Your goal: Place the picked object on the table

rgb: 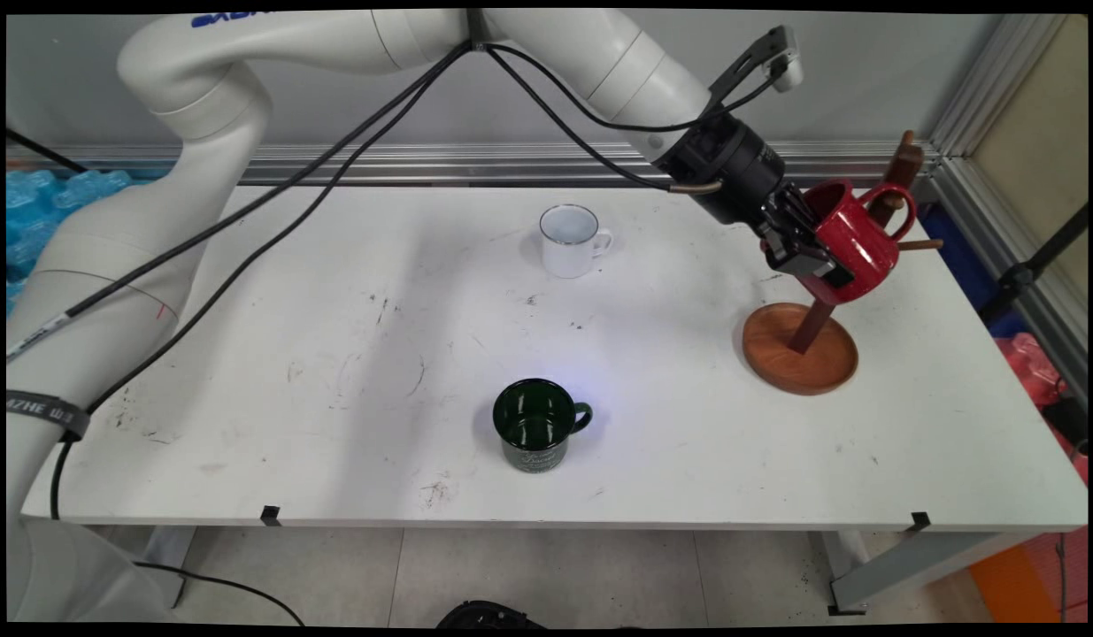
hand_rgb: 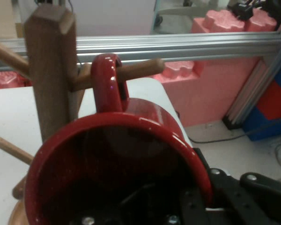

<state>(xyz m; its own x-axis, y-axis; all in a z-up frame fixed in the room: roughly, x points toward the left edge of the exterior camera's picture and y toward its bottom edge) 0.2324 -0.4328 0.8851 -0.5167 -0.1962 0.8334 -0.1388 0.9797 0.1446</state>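
the jaws were clamped on the red mug's (rgb: pixel 851 237) wall, its handle (hand_rgb: pixel 107 82) looped over a peg (hand_rgb: pixel 136 70) of the wooden mug tree (rgb: pixel 803 354) (standing at the desk's right end). a sideways tug could have tipped the tree.

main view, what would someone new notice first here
The red mug stands out, clamped by its rim in the end effector at the wooden mug tree on the table's right, its handle looped over a peg. A white mug sits mid-back and a green mug near the front.
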